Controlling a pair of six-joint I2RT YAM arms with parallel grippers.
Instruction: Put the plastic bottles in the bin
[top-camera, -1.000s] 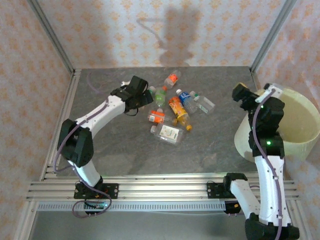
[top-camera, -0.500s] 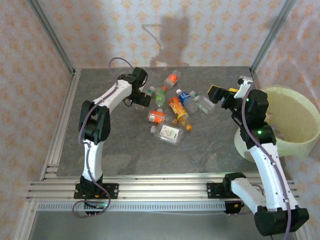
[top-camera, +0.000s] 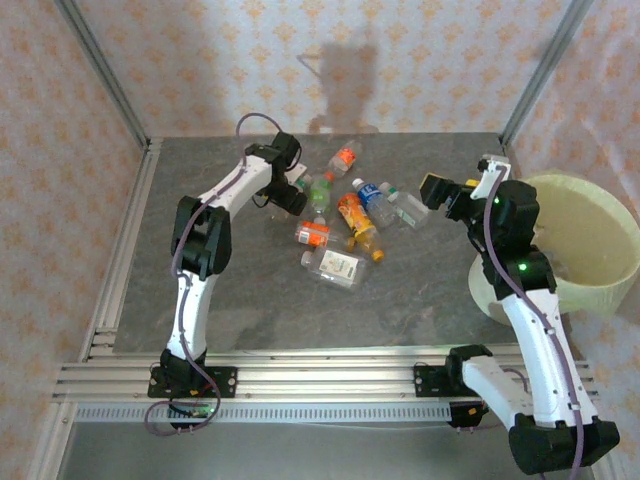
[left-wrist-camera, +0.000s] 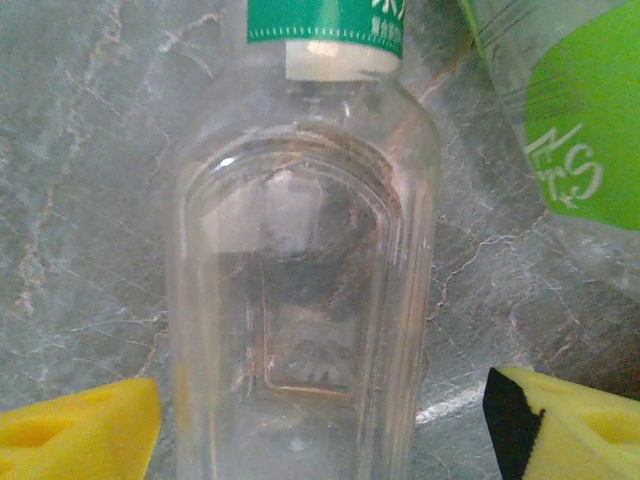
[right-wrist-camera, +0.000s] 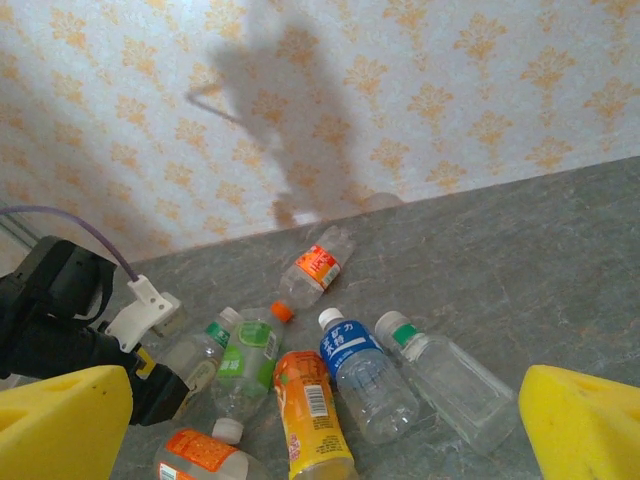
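- My left gripper (left-wrist-camera: 322, 395) is spread astride the clear bottle (left-wrist-camera: 300, 250); its slick wall may squirt out as I close.
- The green-labelled bottle (left-wrist-camera: 570, 130) lies just beside it; I could clip it.
- Right gripper (right-wrist-camera: 325, 400) spread, empty.

Under my left wrist camera the clear bottle (left-wrist-camera: 300, 300) is glossy, ribbed transparent plastic with a shiny green film label (left-wrist-camera: 325, 20); the tabletop (left-wrist-camera: 90, 200) is matt grey, stone-like with pale veins. My finger pads (left-wrist-camera: 80, 430) look like matt yellow foam. The bin (top-camera: 600, 295) is dull pale plastic with a filmy liner; the frame rails (top-camera: 300, 375) are brushed metal
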